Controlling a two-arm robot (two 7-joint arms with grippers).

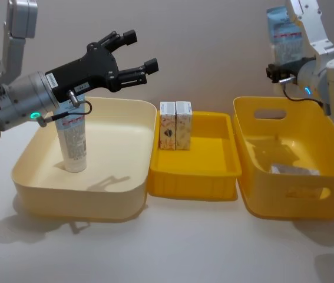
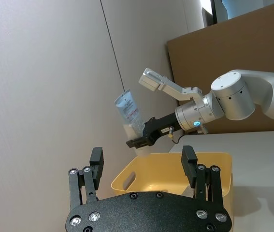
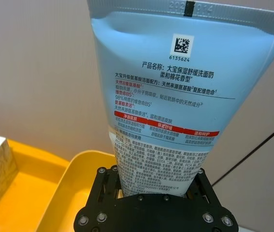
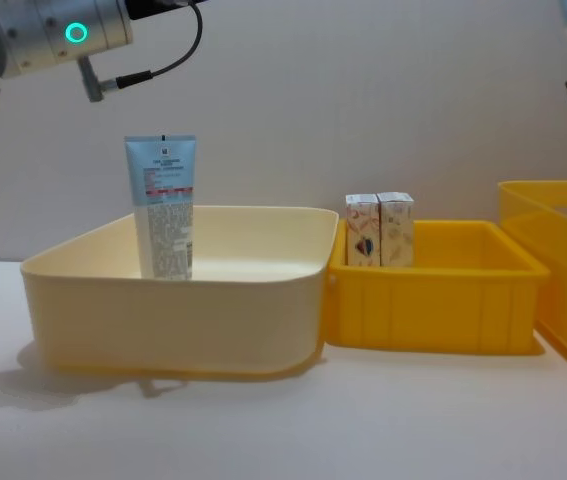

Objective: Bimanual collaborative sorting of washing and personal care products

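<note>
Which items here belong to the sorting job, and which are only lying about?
Job items:
- light-blue squeeze tube standing in the cream plastic bin
- second light-blue tube shut in the right tool
- two small white cartons in the shallow yellow tray

Lying about:
- whitish item inside the deep yellow bin, unidentifiable

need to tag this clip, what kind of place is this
Probably a robot test or lab bench, not a home: a plain wall, a bare white table, sorting bins such as the cream bin, and a cardboard sheet propped behind.

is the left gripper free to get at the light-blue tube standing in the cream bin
Probably yes: the left gripper hangs open and empty above the cream bin, and the upright light-blue tube stands alone there.
</note>
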